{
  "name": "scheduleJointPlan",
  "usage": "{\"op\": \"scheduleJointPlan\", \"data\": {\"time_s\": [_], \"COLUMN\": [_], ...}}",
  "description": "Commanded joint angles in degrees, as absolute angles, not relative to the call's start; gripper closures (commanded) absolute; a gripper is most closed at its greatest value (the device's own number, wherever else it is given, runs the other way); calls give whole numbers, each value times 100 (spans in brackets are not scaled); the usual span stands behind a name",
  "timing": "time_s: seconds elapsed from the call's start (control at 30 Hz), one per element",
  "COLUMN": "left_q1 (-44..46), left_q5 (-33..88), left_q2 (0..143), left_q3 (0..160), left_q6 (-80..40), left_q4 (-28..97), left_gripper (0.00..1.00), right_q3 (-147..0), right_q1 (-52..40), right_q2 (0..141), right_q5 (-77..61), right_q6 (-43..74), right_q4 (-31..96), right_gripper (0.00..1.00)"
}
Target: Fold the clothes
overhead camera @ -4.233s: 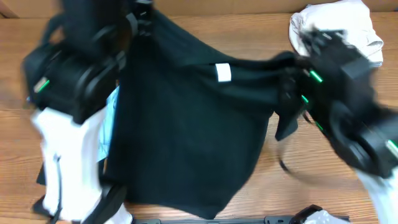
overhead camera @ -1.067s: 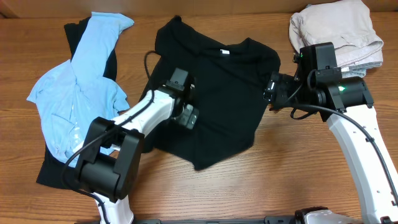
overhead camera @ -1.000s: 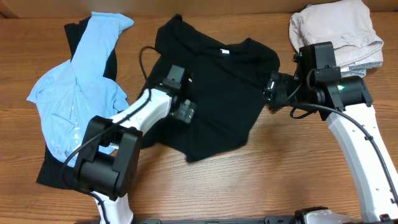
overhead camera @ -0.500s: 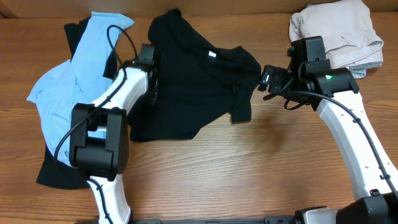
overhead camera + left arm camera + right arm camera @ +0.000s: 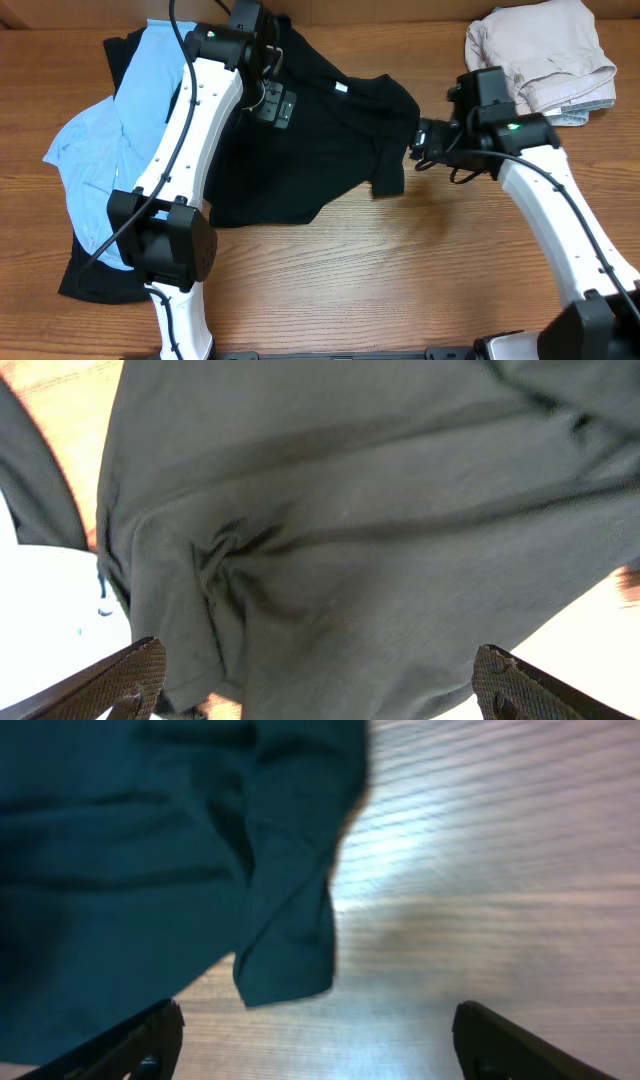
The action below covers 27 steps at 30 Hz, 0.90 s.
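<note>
The clothes lie spread over the table. The big black shirt [image 5: 320,140] is bunched at the middle back, its white tag [image 5: 342,88] facing up. My left gripper [image 5: 275,103] hangs over the shirt's left part near the collar. In the left wrist view the left gripper [image 5: 320,685] is open wide above wrinkled black fabric [image 5: 340,530], holding nothing. My right gripper [image 5: 418,140] sits just off the shirt's right edge. Seen from the right wrist, the right gripper [image 5: 320,1040] is open over bare wood, with a black sleeve [image 5: 290,920] ahead of it.
A light blue garment [image 5: 110,150] lies at the left over another black one [image 5: 85,270]. A beige garment [image 5: 540,50] is piled at the back right. The wooden table [image 5: 420,280] shows bare wood in front of the shirt.
The black shirt has been set down on the table and has bunched up. My left arm has come down to the shirt's collar end. The right gripper has shifted slightly left.
</note>
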<state>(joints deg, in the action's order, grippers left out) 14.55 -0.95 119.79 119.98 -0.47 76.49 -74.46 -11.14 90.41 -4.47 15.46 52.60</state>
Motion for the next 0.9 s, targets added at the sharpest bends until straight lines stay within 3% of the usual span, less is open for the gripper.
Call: {"op": "scheduleJointPlan", "data": {"time_s": [0.0,0.37,0.87], "left_q1": [1435,1433,1433], "left_q5": [242,239,237], "left_q2": [11828,11828,11828], "left_q3": [12162,12160,12160], "left_q6": [-134,-174,-176], "left_q4": [7557,7343,7343], "left_gripper": [0,0,0], "right_q3": [-7085,-7015,-6775], "right_q1": [-1310,-2047,-2152], "right_q2": [9384,10652,10798], "right_q5": [-523,-523,-51], "right_q6": [1002,211,298], "right_q4": [4755,4066,3815], "right_gripper": [12,13,30]}}
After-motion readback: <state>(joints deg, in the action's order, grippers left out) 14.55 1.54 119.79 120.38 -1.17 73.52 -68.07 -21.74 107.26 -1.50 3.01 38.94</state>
